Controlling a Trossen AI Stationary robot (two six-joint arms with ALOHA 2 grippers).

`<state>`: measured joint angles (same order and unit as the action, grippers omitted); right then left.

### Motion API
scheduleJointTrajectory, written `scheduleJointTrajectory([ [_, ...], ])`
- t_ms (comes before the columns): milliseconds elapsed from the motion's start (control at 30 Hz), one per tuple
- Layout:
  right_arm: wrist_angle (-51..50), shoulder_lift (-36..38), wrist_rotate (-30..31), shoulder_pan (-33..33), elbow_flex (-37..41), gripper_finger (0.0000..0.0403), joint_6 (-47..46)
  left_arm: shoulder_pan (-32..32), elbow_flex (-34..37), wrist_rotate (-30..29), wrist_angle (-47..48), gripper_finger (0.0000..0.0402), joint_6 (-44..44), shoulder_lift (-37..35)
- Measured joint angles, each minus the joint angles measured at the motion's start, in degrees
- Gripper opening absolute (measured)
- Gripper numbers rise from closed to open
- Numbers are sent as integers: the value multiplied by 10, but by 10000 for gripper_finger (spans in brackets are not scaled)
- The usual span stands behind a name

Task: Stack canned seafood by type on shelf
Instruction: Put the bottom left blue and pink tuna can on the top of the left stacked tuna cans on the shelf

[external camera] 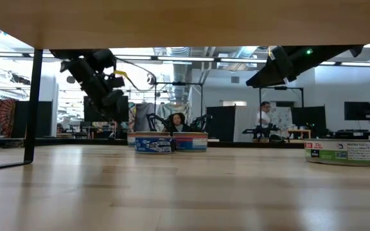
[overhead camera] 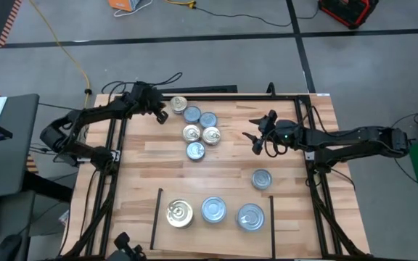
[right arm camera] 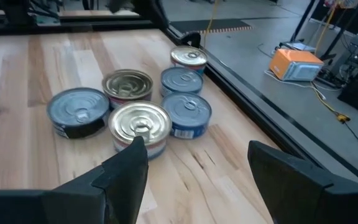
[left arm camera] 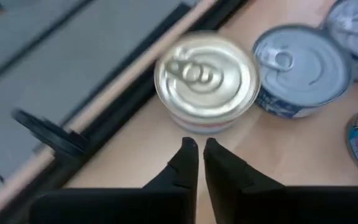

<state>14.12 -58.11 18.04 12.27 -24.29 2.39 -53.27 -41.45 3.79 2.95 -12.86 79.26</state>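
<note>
we see the left end effector [left arm camera: 200, 146] with its fingers pinched together and holding nothing, poised just short of a gold-topped tin [left arm camera: 206, 79] at the far left corner of the worktop [overhead camera: 223, 170]. the tin lies straight ahead of the fingertips, upright on its base, round, so it has no long axis to line up with. with the fingers shut like this, we judge they would have to spread before they could straddle it.

that tin heads a loose cluster of six [overhead camera: 197, 127]: gold-topped and silver-topped ones mixed, some touching. a blue-sided silver tin [left arm camera: 302, 68] sits just beside the gold one. the left arm is clearly the nearer arm to this cluster.

the right end effector [overhead camera: 255, 135] hangs with its fingers spread wide and empty, near the right rail, looking across at the cluster from well apart. a lone silver tin [overhead camera: 261, 179] rests closer to it than to the left arm.

the shelf [overhead camera: 212, 230], the plank patch between two thin black lines at the near edge, holds three spots in a row: gold tin [overhead camera: 179, 213] at left, silver tin [overhead camera: 214, 209] in the middle, silver tin [overhead camera: 250, 216] at right. we cannot tell how many tins high each spot is.
</note>
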Motion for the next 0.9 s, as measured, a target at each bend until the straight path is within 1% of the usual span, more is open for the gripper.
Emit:
scheduleJointTrajectory([
  [100, 12, 0, -3, -6, 0, 302, 0, -16, 19, 0, -67, 6, -28, -6],
  [167, 20, 0, -3, -12, 0, 302, 0, -28, 26, 1, -98, 2, -68, 3],
  [233, 24, 0, -3, -19, 0, 302, -1, -35, 28, 6, -119, 1, -122, 22],
  [300, 28, 0, -3, -26, 0, 302, -6, -37, 27, 9, -127, 1, -141, 37],
  [433, 32, 0, -3, -37, 0, 302, -9, -38, 10, 11, -112, 1, -130, 49],
  [567, 32, 0, -3, -47, 0, 302, -21, -38, 10, 33, -125, 0, -53, 52],
  [667, 32, 0, -3, -48, 0, 302, -24, -35, 10, 37, -141, 0, -23, 52],
  [800, 32, 0, -3, -48, 0, 302, -30, -33, 10, 79, -149, 0, 5, 52],
  [900, 32, 0, -3, -48, 0, 302, -31, -30, 10, 96, -123, 0, 27, 46],
])
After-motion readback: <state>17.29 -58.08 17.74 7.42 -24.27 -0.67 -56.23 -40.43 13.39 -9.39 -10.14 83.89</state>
